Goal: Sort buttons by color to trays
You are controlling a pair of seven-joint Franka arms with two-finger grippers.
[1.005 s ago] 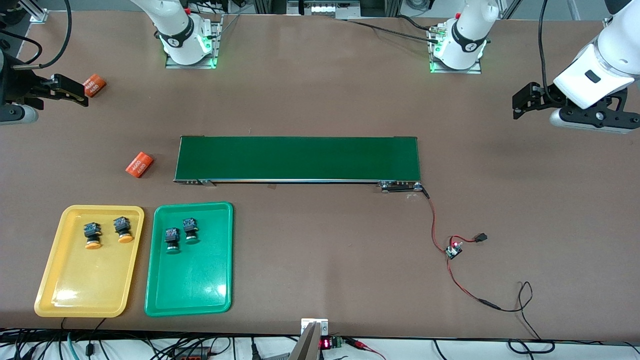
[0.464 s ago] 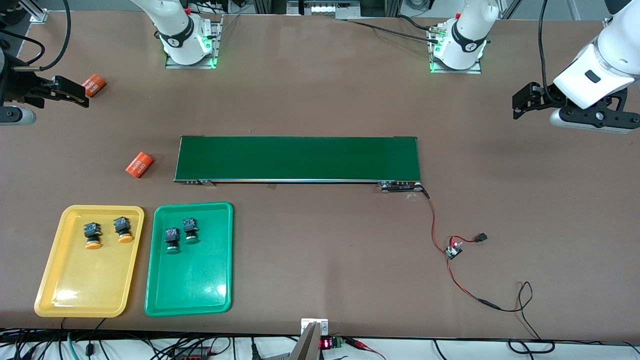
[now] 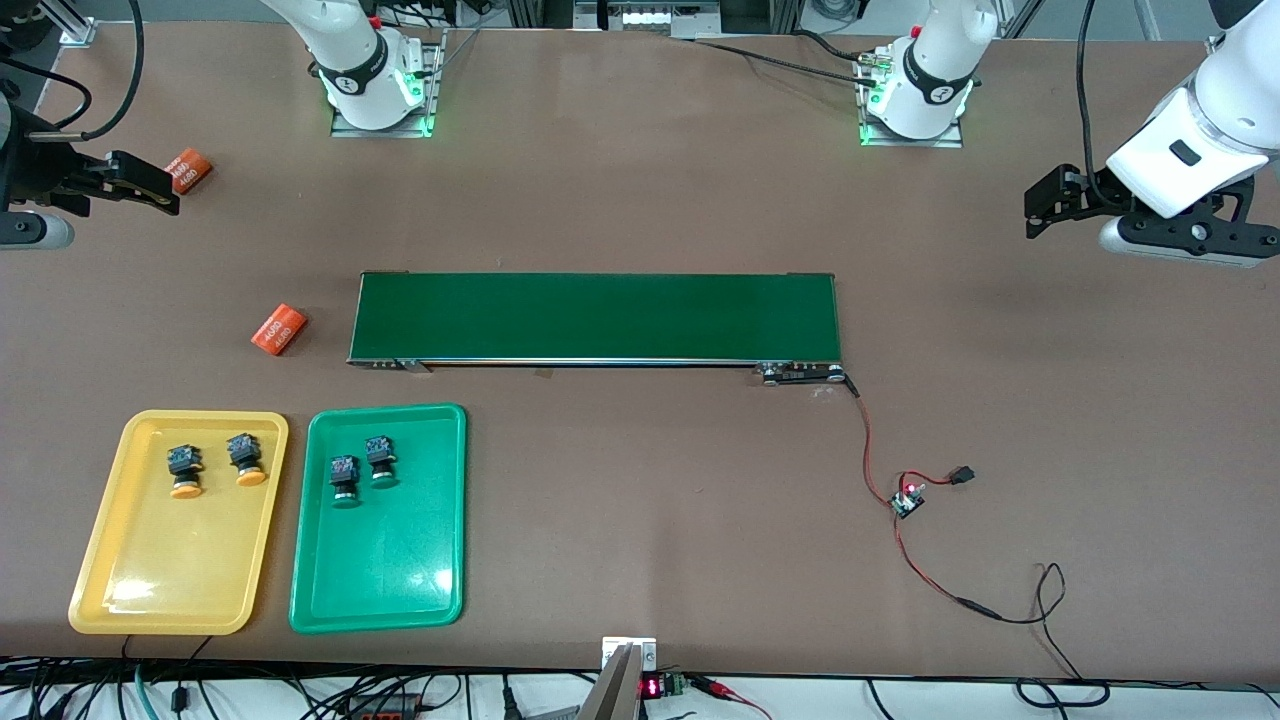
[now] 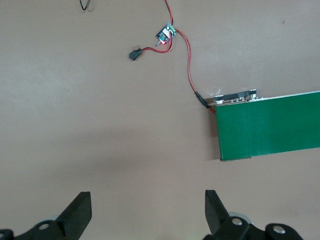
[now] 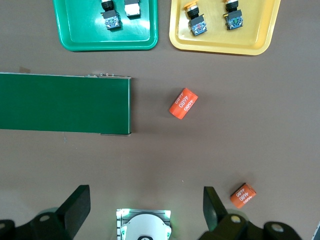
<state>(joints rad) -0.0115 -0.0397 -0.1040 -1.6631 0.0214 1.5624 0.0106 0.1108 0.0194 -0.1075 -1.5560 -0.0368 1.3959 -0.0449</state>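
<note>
The yellow tray (image 3: pixel 170 560) holds two buttons with yellow-orange caps (image 3: pixel 184 472) (image 3: pixel 246 460). Beside it, the green tray (image 3: pixel 385 560) holds two buttons with green caps (image 3: pixel 344 482) (image 3: pixel 380 462). Both trays lie near the front camera at the right arm's end of the table. My right gripper (image 3: pixel 165 190) (image 5: pixel 147 207) hangs open and empty above the table at that end, with the trays (image 5: pixel 105 44) (image 5: pixel 220 45) showing in its wrist view. My left gripper (image 3: pixel 1032 212) (image 4: pixel 148 210) waits open and empty over bare table at the left arm's end.
A long dark-green conveyor belt (image 3: pixel 595 317) crosses the table's middle. Red wires run from it to a small circuit board (image 3: pixel 908 500). One orange "4680" cylinder (image 3: pixel 279 329) lies beside the belt's end. Another cylinder (image 3: pixel 188 170) lies close by the right gripper.
The right arm's hand has stayed still at its end of the table. The buttons, trays and left arm have not moved.
</note>
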